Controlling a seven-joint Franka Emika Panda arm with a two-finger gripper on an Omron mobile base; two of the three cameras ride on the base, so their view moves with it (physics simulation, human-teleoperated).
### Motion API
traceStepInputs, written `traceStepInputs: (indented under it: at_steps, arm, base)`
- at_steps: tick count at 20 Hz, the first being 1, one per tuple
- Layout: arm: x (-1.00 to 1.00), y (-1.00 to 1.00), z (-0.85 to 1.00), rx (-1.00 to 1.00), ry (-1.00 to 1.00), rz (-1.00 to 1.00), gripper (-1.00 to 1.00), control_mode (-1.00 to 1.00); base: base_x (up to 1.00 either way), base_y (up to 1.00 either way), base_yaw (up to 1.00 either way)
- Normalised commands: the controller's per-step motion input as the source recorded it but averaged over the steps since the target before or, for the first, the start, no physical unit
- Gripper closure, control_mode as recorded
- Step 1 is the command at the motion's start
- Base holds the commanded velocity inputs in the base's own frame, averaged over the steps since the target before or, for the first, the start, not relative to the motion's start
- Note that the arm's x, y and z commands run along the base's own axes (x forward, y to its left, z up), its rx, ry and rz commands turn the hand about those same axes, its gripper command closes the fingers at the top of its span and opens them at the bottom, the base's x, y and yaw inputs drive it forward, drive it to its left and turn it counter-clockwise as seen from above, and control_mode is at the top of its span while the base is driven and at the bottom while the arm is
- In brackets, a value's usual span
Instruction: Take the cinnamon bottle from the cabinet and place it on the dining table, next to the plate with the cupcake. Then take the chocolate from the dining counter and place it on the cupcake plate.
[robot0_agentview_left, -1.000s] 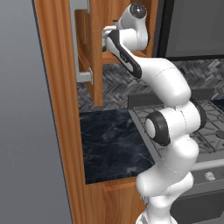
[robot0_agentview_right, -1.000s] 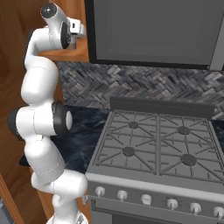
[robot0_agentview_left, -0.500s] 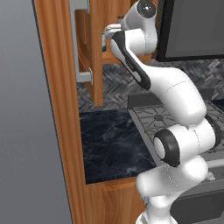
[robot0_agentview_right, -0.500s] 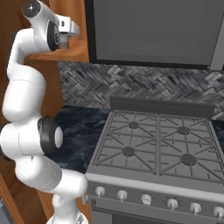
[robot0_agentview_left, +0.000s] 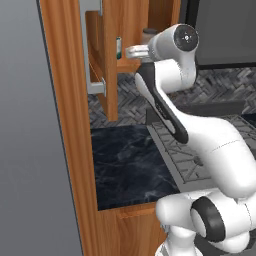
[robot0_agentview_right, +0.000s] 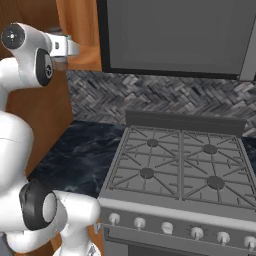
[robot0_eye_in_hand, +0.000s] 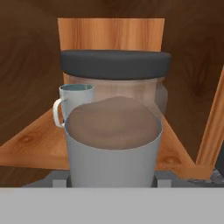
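Observation:
In the hand view the cinnamon bottle (robot0_eye_in_hand: 113, 131) looms very close, a tan jar with a dark grey cap. My gripper (robot0_eye_in_hand: 113, 179) is shut on it, and a grey fingertip (robot0_eye_in_hand: 61, 177) presses each side of its base. The jar is level with the front edge of the wooden shelf of the cabinet (robot0_agentview_left: 65, 100). The cabinet door stands open, with a silver bar handle (robot0_agentview_left: 87, 45). My gripper (robot0_agentview_left: 129, 51) is in front of the cabinet opening. In the right base view the gripper (robot0_agentview_right: 70, 48) points at the orange-brown cabinet.
A pale blue-grey mug (robot0_eye_in_hand: 72, 103) stands on the shelf behind and left of the jar. The mug peeks past the door edge. Below lie a black marble counter (robot0_agentview_left: 125, 165) and a grey gas stove (robot0_agentview_right: 175, 165), with a dark hood (robot0_agentview_right: 175, 35) above.
My elbow has swung out to the right and lower. The hand has shifted slightly down and back from the cabinet opening.

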Motion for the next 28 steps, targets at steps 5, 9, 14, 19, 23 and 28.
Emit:
traceStepInputs:
  at_steps: [5, 9, 14, 19, 23, 28]
  arm:
    - [-1.00, -0.13, -0.20, 0.01, 0.00, 0.00, 1.00, -1.00]
    - [-0.65, -0.07, -0.20, 0.00, 0.02, -0.03, 1.00, -1.00]
    - [-0.36, -0.14, -0.32, 0.00, 0.01, 0.01, 1.00, -1.00]
    - [-0.57, -0.41, -0.25, 0.06, 0.00, 0.07, 1.00, -1.00]
    - [-0.62, -0.79, -0.20, 0.02, -0.02, 0.00, 1.00, -1.00]
    - [-0.07, -0.11, -0.06, 0.01, 0.02, 0.00, 1.00, 1.00]
  base:
    - [0.00, 0.00, 0.00]
    - [0.00, 0.00, 0.00]
    - [0.00, 0.00, 0.00]
    - [0.00, 0.00, 0.00]
    - [0.00, 0.00, 0.00]
    - [-0.34, 0.00, -0.02]
